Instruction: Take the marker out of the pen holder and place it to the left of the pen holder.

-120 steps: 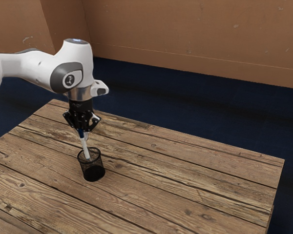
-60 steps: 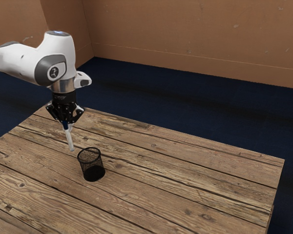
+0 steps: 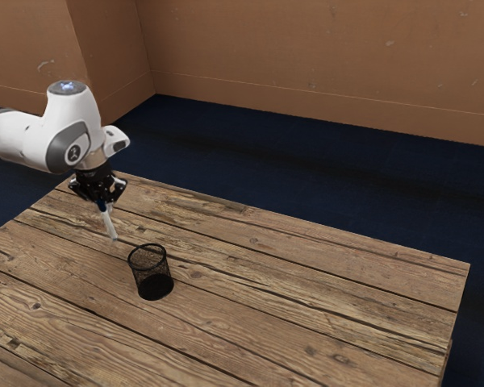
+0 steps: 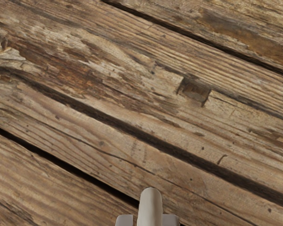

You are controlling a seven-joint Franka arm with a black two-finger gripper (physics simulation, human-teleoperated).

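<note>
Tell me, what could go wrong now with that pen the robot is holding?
The slim white marker leans in the black two-finger gripper, so it might roll once released on the brown wooden table. Its lower end is near the black wire-mesh pen holder, which a sideways swing might knock.

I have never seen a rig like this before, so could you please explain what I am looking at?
The white machine is a simulated robot arm, ending in a black two-fingered pincer. The exterior view is taken from beside the arm; the wrist view comes from a camera on its hand, looking at the planks of the wooden table. On that table stands a black mesh pen holder. The pincer is gripping a slim, pale marker, pointing downward at a slant, outside the holder. In the wrist view, the marker is the pale, rounded shape at the lower edge, between two grey finger pads.
</note>
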